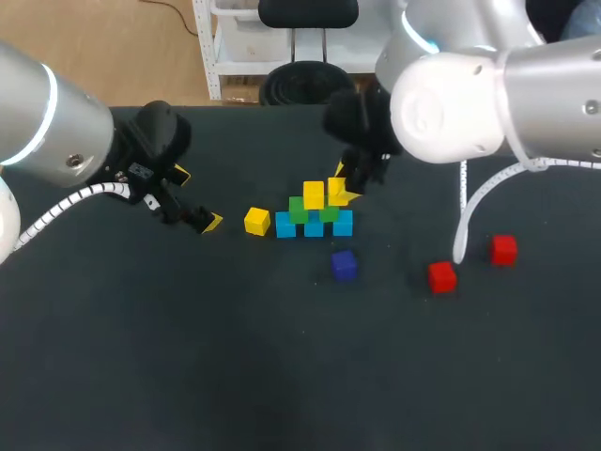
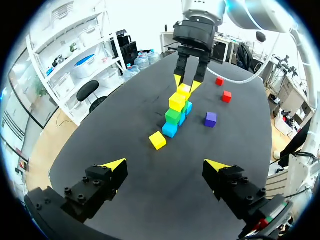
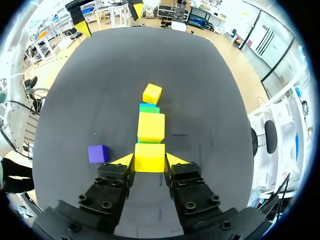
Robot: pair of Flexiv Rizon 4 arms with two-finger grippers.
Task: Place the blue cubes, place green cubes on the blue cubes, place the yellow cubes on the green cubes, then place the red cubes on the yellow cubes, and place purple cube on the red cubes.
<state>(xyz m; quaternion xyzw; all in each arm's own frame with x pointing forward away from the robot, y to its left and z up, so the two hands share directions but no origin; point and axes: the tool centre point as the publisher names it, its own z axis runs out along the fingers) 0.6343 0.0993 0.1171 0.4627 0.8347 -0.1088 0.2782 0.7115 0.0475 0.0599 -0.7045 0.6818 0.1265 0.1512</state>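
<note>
Even, bright overhead light leaves only faint soft shadows on the dark table (image 1: pixel 169 357).

Broad dark matte table (image 1: pixel 188 376); soft sheen

Robotics lab, left arm (image 1: pixel 56 127) and right arm (image 1: pixel 460 103) over black table (image 1: pixel 188 357), coloured cubes (image 1: pixel 314 195)

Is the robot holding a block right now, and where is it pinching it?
Yes. The right pincer grips a yellow cube by two opposite sides. The left pincer is open and empty.
</note>
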